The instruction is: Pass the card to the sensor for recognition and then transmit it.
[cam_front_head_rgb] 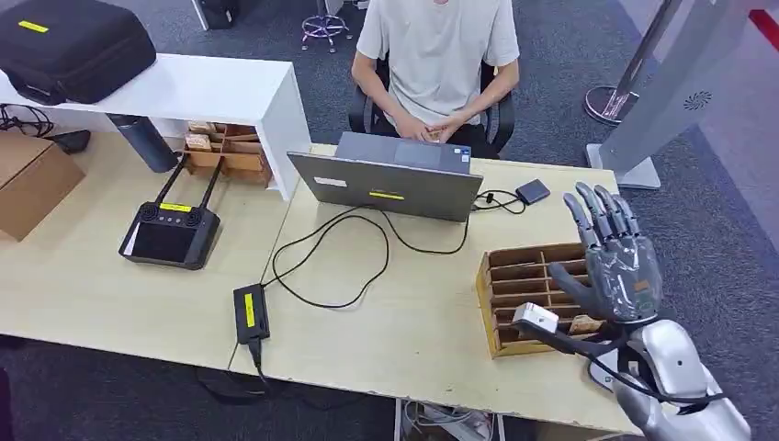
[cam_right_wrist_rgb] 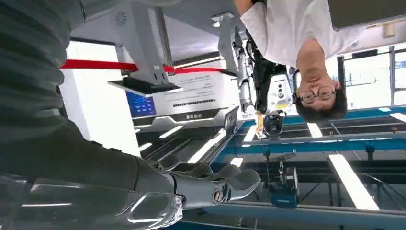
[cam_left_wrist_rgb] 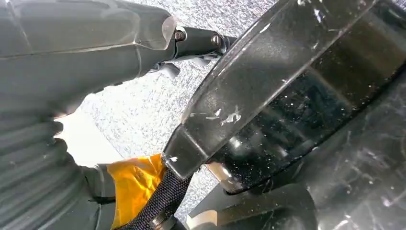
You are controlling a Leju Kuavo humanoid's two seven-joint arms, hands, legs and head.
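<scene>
A wooden slotted card rack (cam_front_head_rgb: 517, 287) stands at the table's right front, with a tan card-like piece (cam_front_head_rgb: 584, 323) in a near slot. My right hand (cam_front_head_rgb: 613, 262) is raised just over the rack's right end, fingers stretched up and apart, with nothing in it. The right wrist view has the same hand (cam_right_wrist_rgb: 201, 184) with straight, bare fingers. A small dark sensor box (cam_front_head_rgb: 533, 191) lies right of the laptop, joined to it by a cable. In the left wrist view my left hand (cam_left_wrist_rgb: 158, 33) hangs over grey floor, its visible fingers straight and holding nothing.
A person sits behind the open laptop (cam_front_head_rgb: 386, 184). A power brick (cam_front_head_rgb: 250, 312) and black cable lie mid-table, and a remote controller (cam_front_head_rgb: 170, 234) sits to the left. A white shelf (cam_front_head_rgb: 211, 87) carries a black case (cam_front_head_rgb: 73, 46). A grey gate post (cam_front_head_rgb: 671, 92) stands at right.
</scene>
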